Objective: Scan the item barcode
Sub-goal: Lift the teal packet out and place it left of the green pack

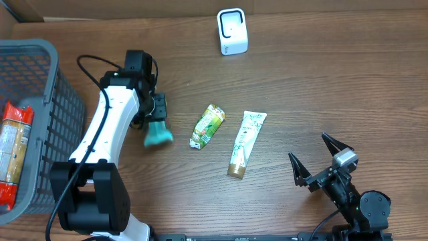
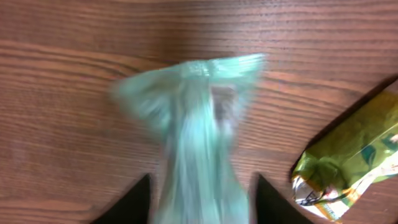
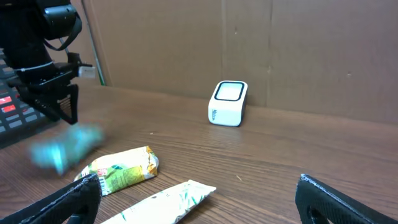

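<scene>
A teal packet (image 1: 158, 136), blurred with motion, is just below my left gripper (image 1: 158, 107), left of the table's middle. In the left wrist view the teal packet (image 2: 196, 137) lies between the fingertips of the left gripper (image 2: 202, 208), with slivers of wood showing on both sides; the jaws stand apart and do not grip it. The right wrist view shows the teal packet (image 3: 65, 148) clear beneath that gripper. The white barcode scanner (image 1: 232, 31) stands at the far edge. My right gripper (image 1: 309, 148) is wide open and holds nothing at the front right.
A green snack packet (image 1: 206, 126) and a white tube (image 1: 245, 142) lie side by side at the table's middle. A grey basket (image 1: 47, 80) holding a red packet (image 1: 15, 150) stands at the left edge. Cardboard walls close off the back.
</scene>
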Robot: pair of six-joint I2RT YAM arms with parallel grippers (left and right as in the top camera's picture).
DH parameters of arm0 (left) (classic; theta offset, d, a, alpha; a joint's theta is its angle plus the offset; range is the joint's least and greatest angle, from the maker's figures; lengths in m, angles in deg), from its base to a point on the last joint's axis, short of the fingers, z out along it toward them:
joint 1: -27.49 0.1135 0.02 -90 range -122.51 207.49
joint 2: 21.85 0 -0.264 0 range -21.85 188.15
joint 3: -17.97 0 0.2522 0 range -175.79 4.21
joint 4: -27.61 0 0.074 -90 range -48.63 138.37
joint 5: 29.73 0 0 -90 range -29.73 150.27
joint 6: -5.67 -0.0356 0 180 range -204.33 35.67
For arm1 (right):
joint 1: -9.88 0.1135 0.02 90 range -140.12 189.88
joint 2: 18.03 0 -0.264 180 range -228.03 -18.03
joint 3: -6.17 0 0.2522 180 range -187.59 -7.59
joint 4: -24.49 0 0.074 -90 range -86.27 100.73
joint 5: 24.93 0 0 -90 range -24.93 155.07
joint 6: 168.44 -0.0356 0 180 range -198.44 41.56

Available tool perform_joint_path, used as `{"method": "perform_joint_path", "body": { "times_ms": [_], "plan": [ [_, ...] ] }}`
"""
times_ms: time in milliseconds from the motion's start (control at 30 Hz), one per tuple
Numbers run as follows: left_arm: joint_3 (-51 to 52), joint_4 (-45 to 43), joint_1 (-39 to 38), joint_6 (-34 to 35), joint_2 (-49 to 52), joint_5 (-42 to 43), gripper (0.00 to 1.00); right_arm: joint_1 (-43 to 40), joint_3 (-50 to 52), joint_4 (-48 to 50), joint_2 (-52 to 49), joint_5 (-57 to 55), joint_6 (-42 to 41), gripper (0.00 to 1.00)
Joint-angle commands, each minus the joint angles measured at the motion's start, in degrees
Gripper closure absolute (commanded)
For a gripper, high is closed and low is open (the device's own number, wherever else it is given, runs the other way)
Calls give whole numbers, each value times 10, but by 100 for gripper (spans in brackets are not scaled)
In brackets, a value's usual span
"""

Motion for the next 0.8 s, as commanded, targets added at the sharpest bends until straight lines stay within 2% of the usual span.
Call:
{"method": "perform_joint_path", "body": {
  "times_ms": [0,167,300,533,633,767],
  "plan": [
    [-13,-3,-3,4,-7,-2,36,3,6,1,4,3,-2,0],
    [-89,39,-3,4,-11,53,27,3,6,1,4,3,-2,0],
    [-199,108,-3,8,-12,74,25,3,6,1,4,3,-2,0],
    [-424,257,14,10,-18,65,24,3,6,1,4,3,-2,0],
    [-490,308,52,18,-26,63,19,3,6,1,4,3,-2,0],
    [-508,348,148,64,-48,47,15,3,6,1,4,3,-2,0]
  ]
}}
